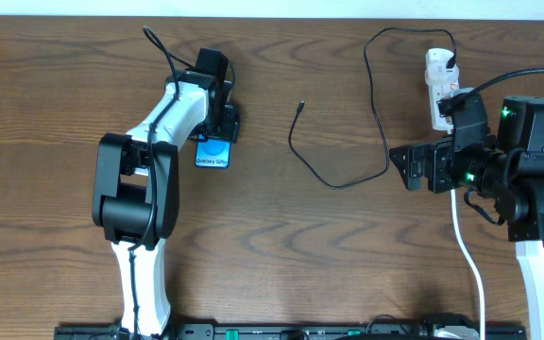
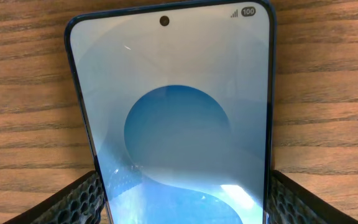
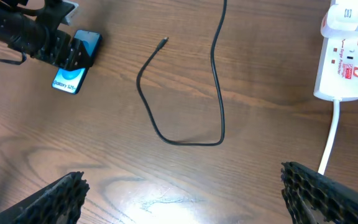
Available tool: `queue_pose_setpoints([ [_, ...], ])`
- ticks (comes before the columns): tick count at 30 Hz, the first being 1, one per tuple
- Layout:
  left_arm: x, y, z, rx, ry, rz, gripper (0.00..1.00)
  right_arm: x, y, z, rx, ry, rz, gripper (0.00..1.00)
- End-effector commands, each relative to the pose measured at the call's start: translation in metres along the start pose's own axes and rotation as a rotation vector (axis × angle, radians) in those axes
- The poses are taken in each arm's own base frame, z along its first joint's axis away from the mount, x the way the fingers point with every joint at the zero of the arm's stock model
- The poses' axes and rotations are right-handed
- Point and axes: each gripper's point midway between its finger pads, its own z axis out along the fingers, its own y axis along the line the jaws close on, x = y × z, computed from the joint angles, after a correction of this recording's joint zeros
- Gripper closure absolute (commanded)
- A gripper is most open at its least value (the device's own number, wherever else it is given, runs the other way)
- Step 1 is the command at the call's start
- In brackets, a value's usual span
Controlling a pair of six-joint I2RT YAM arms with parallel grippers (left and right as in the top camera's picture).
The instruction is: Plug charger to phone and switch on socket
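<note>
The phone (image 1: 212,154) is on the L side of the brown wood surface (image 1: 348,274), screen up & lit blue. The L hand (image 2: 184,177) is right over it w/ one finger (image 2: 79,199) on each long side. They sit snug on the edges, no gap showing, so it has hold of the phone. The charger (image 3: 191,144) is a thin black wire looping in the middle of the surface, well apart from the phone. Its small tip (image 3: 165,41) lies free, nothing touching it. The other end runs to the socket (image 1: 439,90), the white strip far R, w/ the black plug (image 1: 452,60) stuck in it. A thick white cord (image 1: 467,241) runs down from the strip. The R hand (image 3: 180,177) hangs nr the socket, fingers spread really wide, holding nothing.
</note>
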Motion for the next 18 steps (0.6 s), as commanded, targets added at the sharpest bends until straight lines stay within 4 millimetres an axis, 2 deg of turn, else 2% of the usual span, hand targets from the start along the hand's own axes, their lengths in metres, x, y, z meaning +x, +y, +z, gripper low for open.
queue_pose_setpoints([
  [1, 0.0108, 0.0030, 0.0168, -0.016, 0.047, -0.004, 0.30, -0.0050, 0.0036, -0.0033, -0.008, -0.014, -0.024, 0.01],
  [4, 0.0072, 0.0029, 0.0170, -0.015, 0.032, -0.005, 0.24, -0.0052, 0.0035, -0.0032, -0.008, -0.014, -0.024, 0.01],
  [13, 0.0023, 0.0024, 0.0171, -0.014, 0.012, -0.017, 0.23, -0.0049, 0.0035, -0.0031, -0.008, -0.013, -0.023, 0.00],
  [18, 0.0027, 0.0024, 0.0172, -0.014, 0.013, -0.034, 0.19, -0.0048, 0.0036, -0.0032, -0.008, -0.013, -0.023, 0.01],
])
